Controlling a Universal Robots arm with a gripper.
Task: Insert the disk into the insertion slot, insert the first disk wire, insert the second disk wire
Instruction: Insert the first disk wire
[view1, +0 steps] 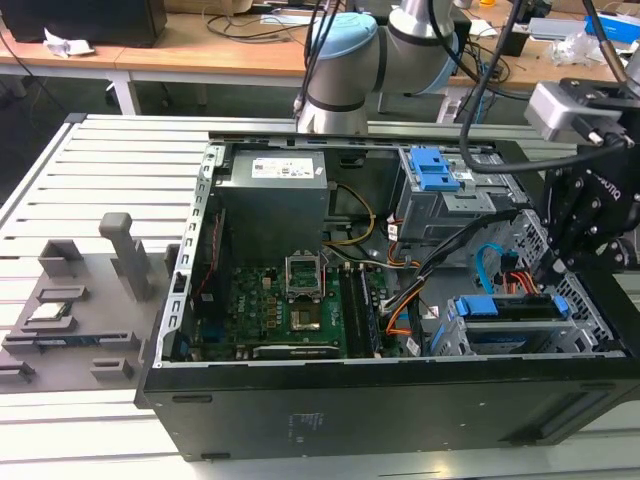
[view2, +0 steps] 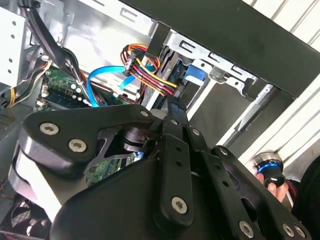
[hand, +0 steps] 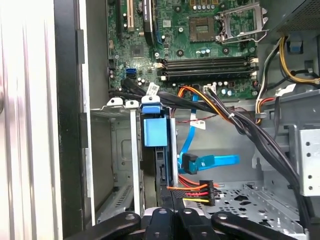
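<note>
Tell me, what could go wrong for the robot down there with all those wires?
Two things might go wrong. The gripper is low beside the disk, which seems to sit in the insertion slot. The red and yellow wires are right by the gripper, so a move could snag or tug them. The blue cable hangs loose close by, so its plug could get bumped aside or bent.
</note>
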